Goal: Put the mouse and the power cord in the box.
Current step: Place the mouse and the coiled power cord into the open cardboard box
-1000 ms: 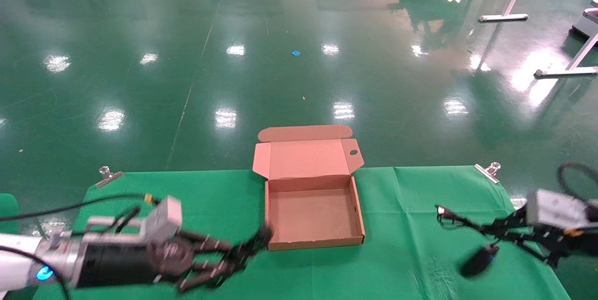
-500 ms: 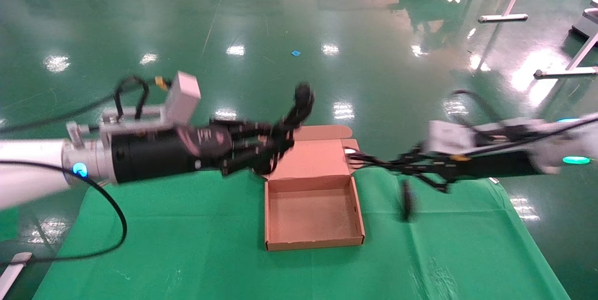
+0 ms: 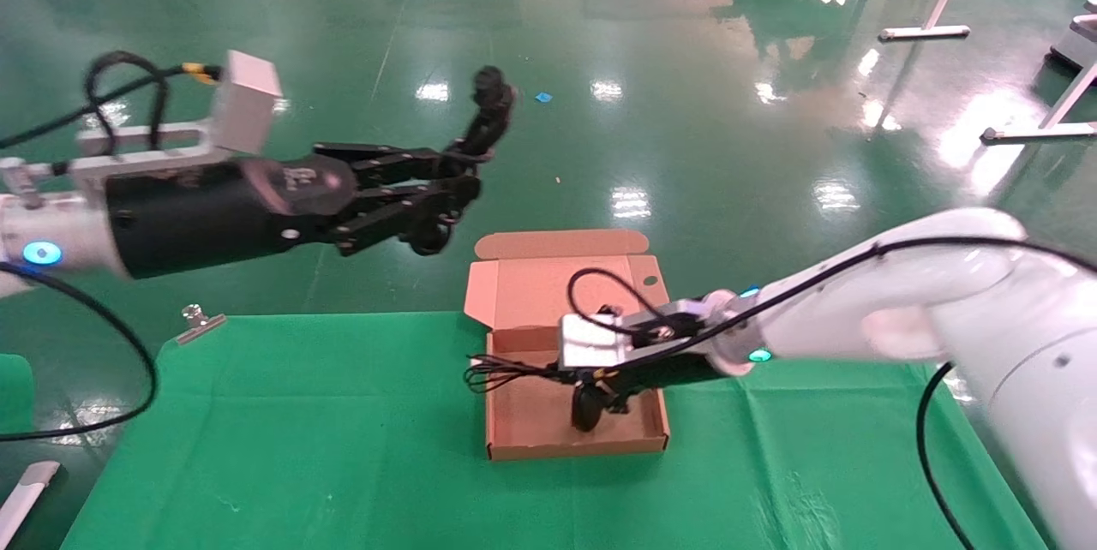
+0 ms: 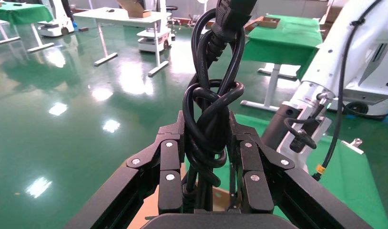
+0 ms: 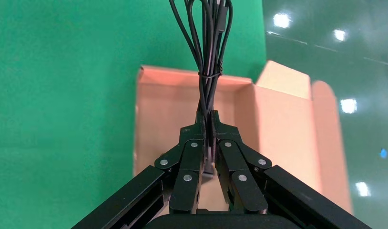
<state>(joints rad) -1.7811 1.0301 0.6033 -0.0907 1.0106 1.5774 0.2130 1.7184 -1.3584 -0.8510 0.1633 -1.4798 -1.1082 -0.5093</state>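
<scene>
Right tool [image 3: 548, 376] clamped mouse's thin cable [image 5: 209, 62], dangling mouse [image 3: 588, 406] over box [image 3: 576, 440] for drop-in. Left tool [image 3: 446, 190] gripped power cord [image 4: 212, 109], held high, likely waiting.

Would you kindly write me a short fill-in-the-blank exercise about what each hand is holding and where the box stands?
1. The left hand, raised off the table, is shut on the ____.
2. The right hand pinches the bundled thin cable of the mouse, which hangs over the open ____.
3. The box lies on a ____ cloth.

Missing words: power cord; box; green
</scene>
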